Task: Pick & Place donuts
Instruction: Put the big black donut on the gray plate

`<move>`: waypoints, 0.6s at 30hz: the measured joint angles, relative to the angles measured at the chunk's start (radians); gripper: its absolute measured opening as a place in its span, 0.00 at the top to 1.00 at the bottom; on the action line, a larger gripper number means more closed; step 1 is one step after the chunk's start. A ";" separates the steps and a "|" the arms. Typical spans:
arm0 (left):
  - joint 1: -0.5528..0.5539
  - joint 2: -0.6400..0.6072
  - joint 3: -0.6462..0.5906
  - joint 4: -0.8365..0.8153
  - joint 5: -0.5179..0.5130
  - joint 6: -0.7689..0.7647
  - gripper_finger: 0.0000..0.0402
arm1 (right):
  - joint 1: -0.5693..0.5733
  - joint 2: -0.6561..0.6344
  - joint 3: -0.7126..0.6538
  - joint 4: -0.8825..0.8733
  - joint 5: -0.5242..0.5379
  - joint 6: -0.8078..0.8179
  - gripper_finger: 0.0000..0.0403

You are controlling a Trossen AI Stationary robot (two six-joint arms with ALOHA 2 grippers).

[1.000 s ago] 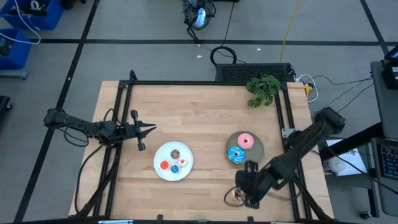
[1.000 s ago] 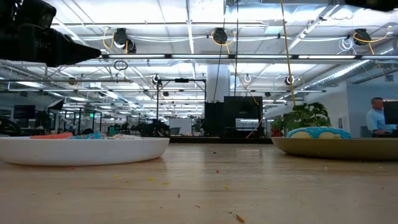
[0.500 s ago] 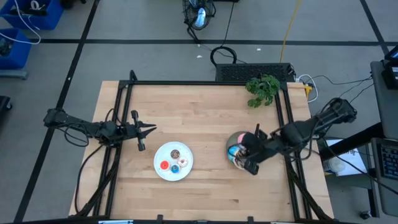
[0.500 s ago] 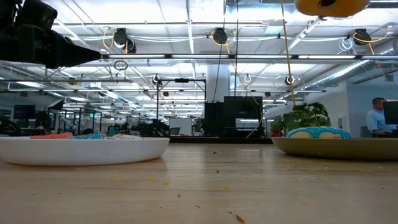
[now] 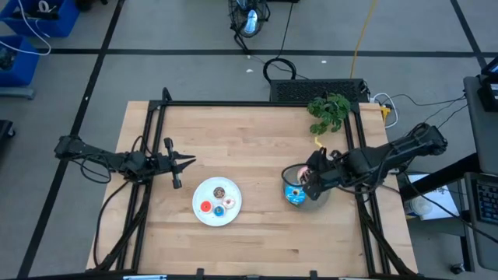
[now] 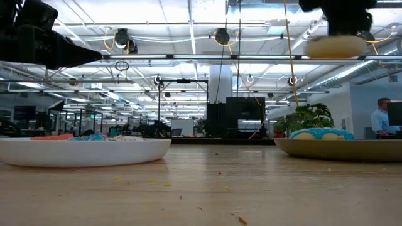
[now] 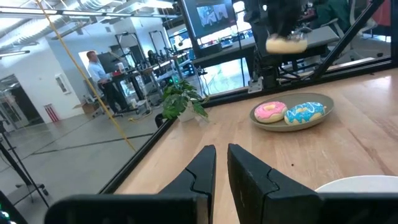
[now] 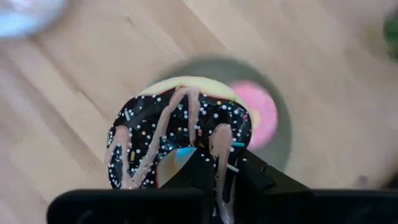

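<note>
One donut matters here: the speckled brown donut (image 8: 180, 140), clamped between the fingers of the right gripper (image 5: 313, 180) and held in the air. Straight beneath that gripper lies the grey plate (image 8: 283, 140), so the coming move looks like a plain descent and release, not a sideways carry. In the right wrist view the held ring hides most of the plate; the pink donut (image 8: 256, 112) peeks out on one side of it, and a bit of blue shows through the ring's hole, which I take for the blue sprinkled donut (image 5: 295, 194). Seen from above, the blue one sits just on the near-table-edge side of the gripper and the pink one is partly hidden under the arm. Free room on the plate is therefore tight: two rings already fill much of it, and the third will probably have to land against or partly on them. The ring's flat face points downward, so it has no long axis to align.

Farther off, toward the left arm, the white plate (image 5: 198, 210) holds the four tiny donuts (image 5: 218, 201), well apart from the grey plate. Beyond it the left gripper (image 5: 189, 162) waits over bare wood, fingers nearly closed and empty, much farther from the grey plate than the right one.
</note>
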 joint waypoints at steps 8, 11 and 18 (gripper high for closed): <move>0.000 0.000 0.000 0.000 0.000 0.000 0.88 | -0.021 0.001 -0.161 -0.033 -0.248 0.090 0.96; 0.000 0.000 0.000 0.001 0.000 0.000 0.88 | -0.021 0.001 -0.222 0.013 -0.289 0.094 0.96; 0.000 0.000 0.000 0.001 0.000 -0.003 0.88 | -0.021 0.001 -0.343 0.165 -0.288 0.094 0.96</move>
